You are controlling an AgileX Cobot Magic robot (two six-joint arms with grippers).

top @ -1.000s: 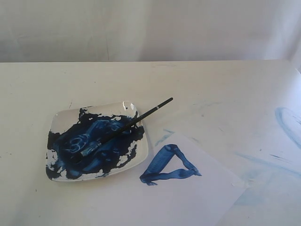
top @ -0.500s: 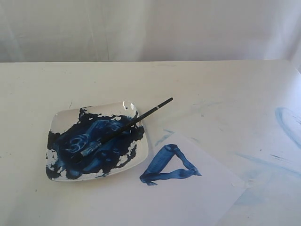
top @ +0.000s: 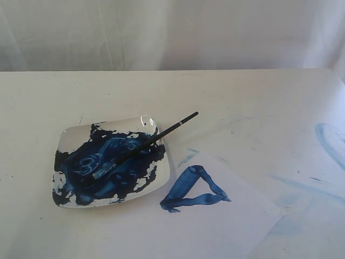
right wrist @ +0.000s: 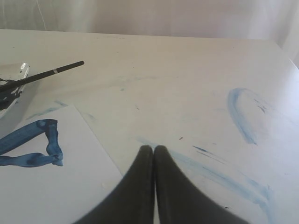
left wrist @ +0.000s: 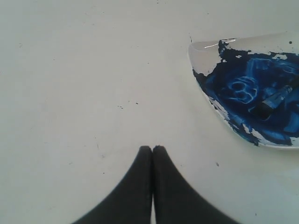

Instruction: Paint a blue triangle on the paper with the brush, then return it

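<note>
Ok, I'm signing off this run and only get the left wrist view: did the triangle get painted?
Observer: Yes, a blue triangle outline is on the paper beside the dish.
Operator: Where does the brush handle end?
Observer: The brush lies bristles in the dish, handle overhanging the rim.
Operator: Right claw?
Observer: The right claw is shut, nothing in it, near the paper's edge.

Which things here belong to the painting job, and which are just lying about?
Job:
brush
paper
blue triangle
paint-smeared dish, where the brush rests

Lying about:
pale-blue arc on the table
faint blue smears
</note>
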